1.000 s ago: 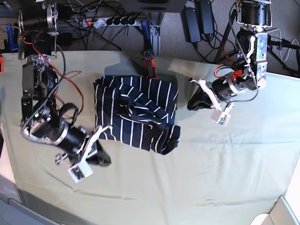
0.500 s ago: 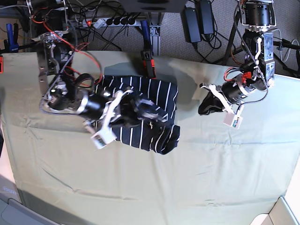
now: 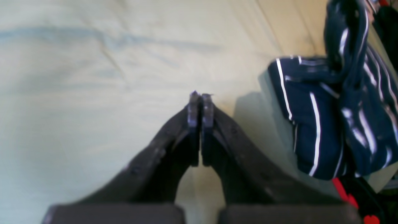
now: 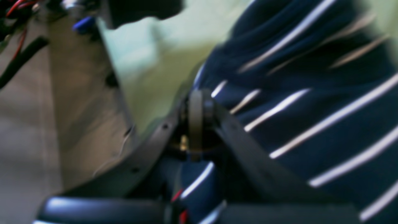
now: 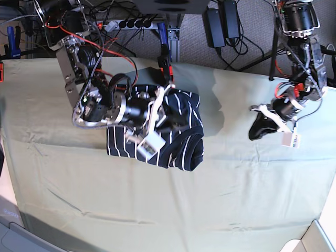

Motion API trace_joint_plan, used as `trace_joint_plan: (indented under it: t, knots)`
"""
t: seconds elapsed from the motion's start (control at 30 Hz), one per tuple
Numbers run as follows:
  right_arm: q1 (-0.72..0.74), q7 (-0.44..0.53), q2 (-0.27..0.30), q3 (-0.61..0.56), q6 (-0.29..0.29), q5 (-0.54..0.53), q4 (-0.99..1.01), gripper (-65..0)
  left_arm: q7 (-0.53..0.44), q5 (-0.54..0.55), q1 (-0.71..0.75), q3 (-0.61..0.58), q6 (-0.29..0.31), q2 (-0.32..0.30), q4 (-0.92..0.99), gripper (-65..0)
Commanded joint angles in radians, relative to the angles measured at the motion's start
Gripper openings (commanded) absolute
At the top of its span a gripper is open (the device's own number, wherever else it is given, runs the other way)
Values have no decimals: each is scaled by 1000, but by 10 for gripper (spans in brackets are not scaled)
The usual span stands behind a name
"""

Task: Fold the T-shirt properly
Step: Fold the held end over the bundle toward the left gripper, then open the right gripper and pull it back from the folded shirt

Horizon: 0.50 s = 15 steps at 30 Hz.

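The navy T-shirt [image 5: 181, 152] with thin white stripes lies bunched in a rough rectangle on the pale green table cloth [image 5: 236, 184], left of centre. My right gripper [image 5: 176, 118] is held high over the shirt's upper right part. In the right wrist view its fingers [image 4: 196, 109] are shut at the edge of the T-shirt [image 4: 311, 124]; blur hides whether cloth is pinched. My left gripper [image 5: 255, 130] hangs shut over bare cloth well to the shirt's right. The left wrist view shows its fingertips [image 3: 193, 107] pressed together, the T-shirt [image 3: 323, 124] off to the side.
A red and black clamp [image 5: 167, 68] grips the table's back edge just behind the shirt. Cables and a power strip [image 5: 126, 23] lie on the floor beyond. A white object [image 5: 310, 239] stands at the front right corner.
My right arm has swung from the front left up and rightward, its gripper now over the shirt. The left gripper has drawn away to the right.
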<state>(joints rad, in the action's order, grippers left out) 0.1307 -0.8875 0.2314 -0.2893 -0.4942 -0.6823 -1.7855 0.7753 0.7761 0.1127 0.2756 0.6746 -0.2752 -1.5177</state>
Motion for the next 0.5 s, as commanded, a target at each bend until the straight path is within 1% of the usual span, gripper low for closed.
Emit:
trace_joint_plan:
  t: [0.0, 0.1, 0.17, 0.27, 0.37, 0.47]
  knots:
    - [37, 27, -5, 22, -71, -17, -22, -650, -9, 32, -15, 5, 23, -14, -17, -650]
    - [95, 28, -5, 86, -71, 5, -22, -650, 31, 80, -15, 5, 23, -16, -42, -650]
    - [131, 42, -5, 127, -70, 53, -22, -650, 56, 104, -15, 5, 23, -16, -78, -650]
    - [182, 71, 2, 172, -70, 129, 5, -650, 73, 102, -15, -5, 23, -17, -153, -650]
    - [229, 84, 8, 184, -70, 198, 93, -650, 98, 99, -15, -59, 23, -17, -217, -650]
    - [274, 87, 6, 183, -70, 207, 220, -650, 98, 76, -15, -144, 23, -16, -245, -650]
